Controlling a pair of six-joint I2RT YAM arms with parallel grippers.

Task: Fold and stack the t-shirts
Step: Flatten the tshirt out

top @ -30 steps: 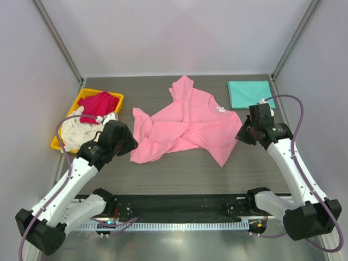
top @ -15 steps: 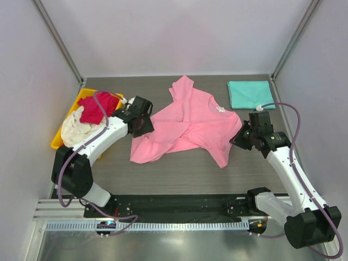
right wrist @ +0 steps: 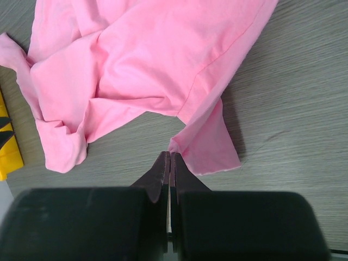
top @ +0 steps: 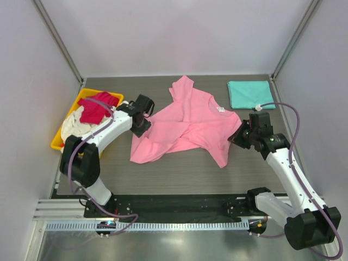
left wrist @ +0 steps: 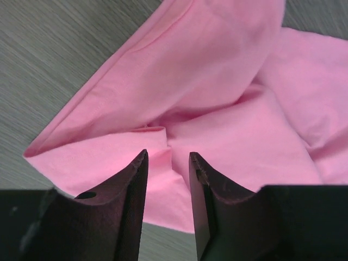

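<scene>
The pink t-shirt point(top: 187, 122) lies crumpled and spread across the middle of the table. My left gripper point(top: 140, 126) hangs over its left edge. In the left wrist view this gripper point(left wrist: 167, 157) is open, and a raised fold of the pink t-shirt point(left wrist: 217, 109) sits just beyond the tips. My right gripper point(top: 235, 137) is at the right sleeve. It point(right wrist: 170, 154) is shut, with the sleeve's edge point(right wrist: 201, 147) drawn up to the tips. A folded teal t-shirt point(top: 250, 93) lies at the back right. The red t-shirt point(top: 98, 106) and the cream t-shirt point(top: 73, 130) are bunched in the bin.
The yellow bin point(top: 56, 142) stands at the left edge of the table, close behind my left arm. Bare grey tabletop point(top: 179, 174) runs in front of the pink shirt. Side walls close in on both sides.
My left arm has swung from beside the bin up to the pink shirt's left edge, and its jaws have narrowed a little. The right gripper has shifted slightly left, staying shut.
</scene>
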